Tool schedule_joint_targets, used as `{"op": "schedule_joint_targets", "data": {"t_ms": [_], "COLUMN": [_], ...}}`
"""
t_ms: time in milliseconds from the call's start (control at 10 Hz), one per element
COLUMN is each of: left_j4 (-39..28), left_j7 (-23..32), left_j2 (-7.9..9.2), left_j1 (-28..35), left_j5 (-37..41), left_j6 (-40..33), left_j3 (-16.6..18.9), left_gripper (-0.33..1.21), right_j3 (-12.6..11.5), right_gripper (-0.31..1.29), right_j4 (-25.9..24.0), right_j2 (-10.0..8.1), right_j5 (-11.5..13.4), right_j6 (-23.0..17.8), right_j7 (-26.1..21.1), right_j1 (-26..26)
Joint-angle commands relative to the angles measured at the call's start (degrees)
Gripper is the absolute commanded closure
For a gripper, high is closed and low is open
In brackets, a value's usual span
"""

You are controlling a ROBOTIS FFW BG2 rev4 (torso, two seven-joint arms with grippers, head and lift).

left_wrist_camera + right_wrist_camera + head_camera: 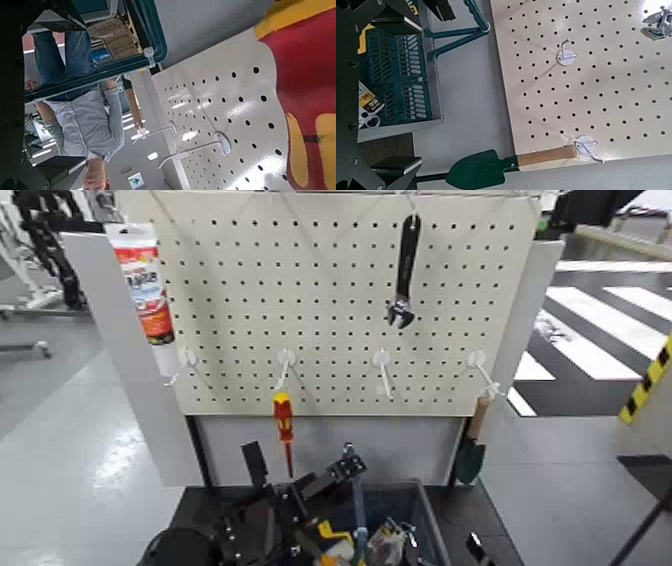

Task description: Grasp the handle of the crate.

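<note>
Head view: crate [425,502] under pegboard [340,300].

Black angular arm links [262,515], matte black pincer [300,482] fingers

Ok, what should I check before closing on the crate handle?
1. Handle upright and visible: ok.
2. Left gripper close beside the handle: ok.
3. Left gripper actually around the handle: cannot tell.
4. Tools in the crate clear of the handle: cannot tell.
5. Right gripper low, outside the crate: ok.
6. Person clear of the workspace: cannot tell.
</note>
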Motion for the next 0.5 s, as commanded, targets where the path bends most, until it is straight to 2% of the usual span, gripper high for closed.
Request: {"op": "schedule_joint_targets", "data": {"t_ms": [100, 200, 300, 400, 500], "left_j4": [0.77, 1.12, 1.65, 1.83, 1.92], "left_j7": [-0.02, -0.10, -0.28, -0.46, -0.46], "left_j2": [0.00, 0.00, 0.00, 0.00, 0.00], "left_j1": [0.05, -0.04, -0.04, -0.13, -0.04], "left_j5": [1.45, 2.24, 2.95, 3.12, 3.12], "left_j6": [-0.01, -0.01, 0.26, 0.34, 0.43], "left_j3": [-0.23, -0.41, -0.58, -0.58, -0.58], "left_gripper": [0.26, 0.53, 0.86, 1.11, 1.17], "right_j3": [-0.07, 0.02, 0.11, 0.11, 0.11], "right_gripper": [0.15, 0.15, 0.15, 0.15, 0.15], "right_j4": [0.09, 0.09, 0.09, 0.09, 0.09], "right_j2": [-0.09, -0.09, -0.18, -0.18, -0.18], "right_j5": [-0.10, -0.19, -0.19, -0.19, -0.27], "right_j6": [-0.03, -0.03, -0.03, -0.03, 0.06], "right_j7": [0.01, 0.01, 0.01, 0.10, 0.01], "right_j1": [-0.04, -0.13, -0.22, -0.22, -0.22]}}
